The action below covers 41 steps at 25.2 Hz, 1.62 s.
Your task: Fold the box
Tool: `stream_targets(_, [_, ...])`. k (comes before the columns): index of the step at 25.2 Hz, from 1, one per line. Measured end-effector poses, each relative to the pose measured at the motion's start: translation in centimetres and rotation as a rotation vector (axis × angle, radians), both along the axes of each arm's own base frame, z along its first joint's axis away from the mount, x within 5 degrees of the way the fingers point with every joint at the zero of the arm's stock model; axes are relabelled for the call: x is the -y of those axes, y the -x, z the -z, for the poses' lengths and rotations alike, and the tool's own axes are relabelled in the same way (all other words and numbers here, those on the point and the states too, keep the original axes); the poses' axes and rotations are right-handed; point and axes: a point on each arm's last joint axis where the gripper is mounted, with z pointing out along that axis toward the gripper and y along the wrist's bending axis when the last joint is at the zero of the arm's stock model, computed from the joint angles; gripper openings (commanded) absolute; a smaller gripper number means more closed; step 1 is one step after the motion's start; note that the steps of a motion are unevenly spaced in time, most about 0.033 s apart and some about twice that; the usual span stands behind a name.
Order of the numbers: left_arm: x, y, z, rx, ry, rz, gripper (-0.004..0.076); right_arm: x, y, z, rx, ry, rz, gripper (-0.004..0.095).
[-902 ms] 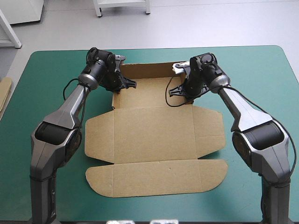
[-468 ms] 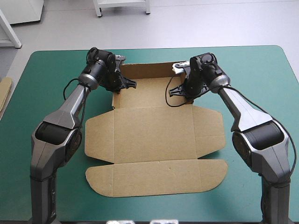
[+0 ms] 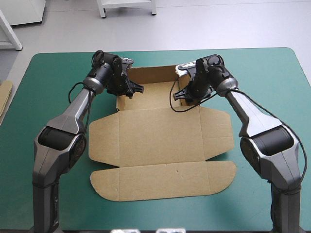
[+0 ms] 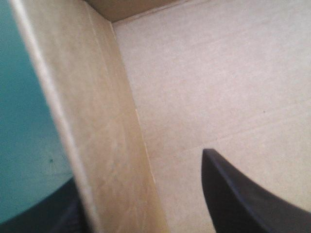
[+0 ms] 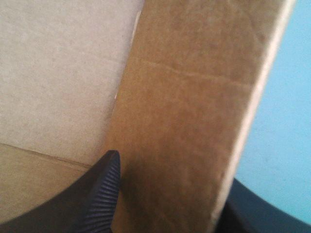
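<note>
The brown box [image 3: 160,136] lies in the middle of the teal-green table [image 3: 58,77], mostly still a flat sheet; only its far end has taken shape, with the back wall [image 3: 150,73] standing and a short side wall raised at each end of it. I judge I am letting go of those two side walls; the wide side flaps [image 3: 103,141] and the long rounded lid flap [image 3: 165,182] nearest me lie flat, not yet folded.

My left gripper [image 3: 131,90] straddles the left side wall [image 4: 107,121]; the outer finger [image 4: 53,218] sits against the wall's outside face over the table, while the inner finger [image 4: 243,199] stands a little apart from the inside face, so these jaws are parted around the board and not clamped on it.

My right gripper [image 3: 181,94] has the right side wall [image 5: 184,97] between its fingers; the ribbed inner finger [image 5: 82,204] is near the inside face and the outer finger [image 5: 262,208] shows just past the wall's edge, so I read these jaws as about half open, with the board loose between them.

Next, I judge, both walls need bringing fully upright and square to the back wall; that calls for even pressure from both sides, and for my left jaws to close first, or the wall may slip free and fall back.
</note>
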Motion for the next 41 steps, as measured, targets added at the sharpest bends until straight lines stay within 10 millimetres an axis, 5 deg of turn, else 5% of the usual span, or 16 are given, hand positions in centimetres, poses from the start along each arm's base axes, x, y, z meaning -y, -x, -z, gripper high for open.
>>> stream_targets(13, [0.2,-0.4,-0.6,0.072,0.022,0.007,0.0464,-0.1,-0.6,-1.8,0.087,-0.013,0.016,0.0492])
stream_targets(18, [-0.1,0.1,-2.9,0.140,0.029,0.020,0.0464,0.0,-0.7,-4.4,0.153,-0.017,0.018,0.0491])
stream_targets(24, [-0.8,2.2,-8.2,0.256,0.040,0.072,0.0464,0.3,0.0,-7.8,0.207,-0.033,0.000,0.0490])
stream_targets(32, [-1.5,8.8,-17.2,0.385,0.180,0.227,0.0463,2.4,5.7,-17.2,0.399,-0.133,-0.014,0.0486])
stream_targets(36, [-1.6,11.0,-18.4,0.378,0.223,0.288,0.0462,3.2,8.0,-18.9,0.420,-0.160,-0.023,0.0486])
stream_targets(41, [-1.8,13.5,-16.3,0.339,0.277,0.318,0.0462,4.2,10.3,-18.1,0.384,-0.146,-0.024,0.0486])
